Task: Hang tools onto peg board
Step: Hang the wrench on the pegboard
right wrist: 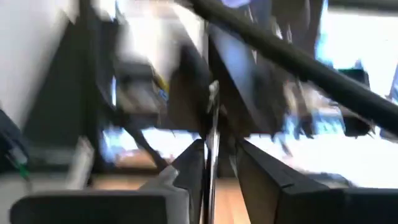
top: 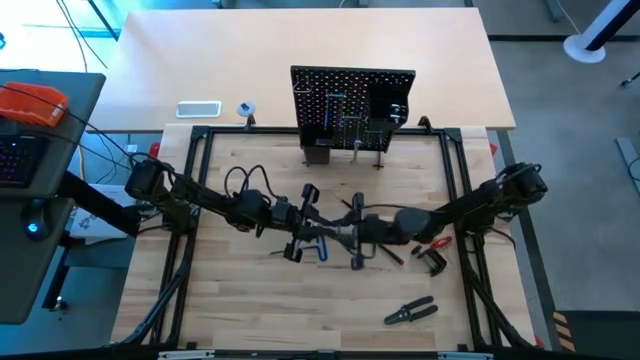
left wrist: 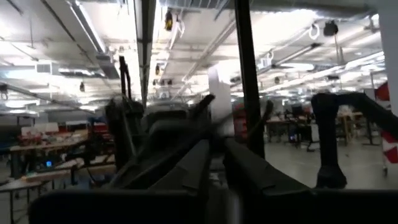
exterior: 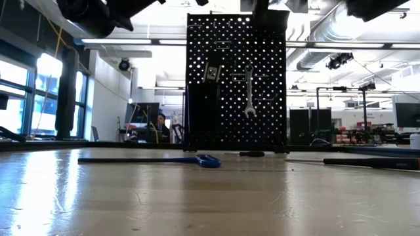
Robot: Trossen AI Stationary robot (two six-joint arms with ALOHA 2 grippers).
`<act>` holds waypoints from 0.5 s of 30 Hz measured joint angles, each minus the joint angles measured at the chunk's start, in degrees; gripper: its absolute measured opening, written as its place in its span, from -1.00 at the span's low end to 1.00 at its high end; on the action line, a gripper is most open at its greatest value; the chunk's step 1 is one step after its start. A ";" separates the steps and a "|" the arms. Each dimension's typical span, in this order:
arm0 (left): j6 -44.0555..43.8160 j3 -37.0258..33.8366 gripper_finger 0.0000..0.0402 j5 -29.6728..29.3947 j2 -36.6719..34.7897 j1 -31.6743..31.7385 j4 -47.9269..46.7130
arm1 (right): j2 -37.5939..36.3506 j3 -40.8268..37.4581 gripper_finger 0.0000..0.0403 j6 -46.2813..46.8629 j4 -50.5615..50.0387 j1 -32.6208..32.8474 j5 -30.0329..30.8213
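We take the peg board (top: 352, 105) as our landmark; it stands upright at the far middle of the table (top: 250, 310). In the low view a silver wrench (exterior: 249, 90) already hangs on its face, and a dark tagged item hangs beside it, too dim for us to name. So we judge the job partly done.

Much is left. In front of the board, on the table, lies a blue-handled key (exterior: 151, 160), and further to the front right lie the black pliers (top: 410, 312). A red-and-black clamp (top: 433, 252) sits to the right of the middle, and other thin tools are scattered around where the arms meet.

Both arms reach to the middle of the table, in front of the board. The left gripper (top: 297, 225) has its fingers drawn nearly together, but we cannot tell whether anything sits between them. The right gripper (top: 352, 236) has a thin silver tool (right wrist: 212, 140) standing between its narrow-set fingers; we cannot tell whether it is gripped or let go.
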 joint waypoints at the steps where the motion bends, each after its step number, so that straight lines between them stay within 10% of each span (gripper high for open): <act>1: 0.01 -0.16 -0.81 0.02 0.07 -0.01 -0.39 | 0.26 -0.24 -0.55 0.02 -1.88 -0.05 0.85; 15: 1.95 -0.11 -1.00 -0.54 -0.11 0.08 -3.96 | -1.01 -0.14 -0.76 -0.48 -2.46 0.62 3.59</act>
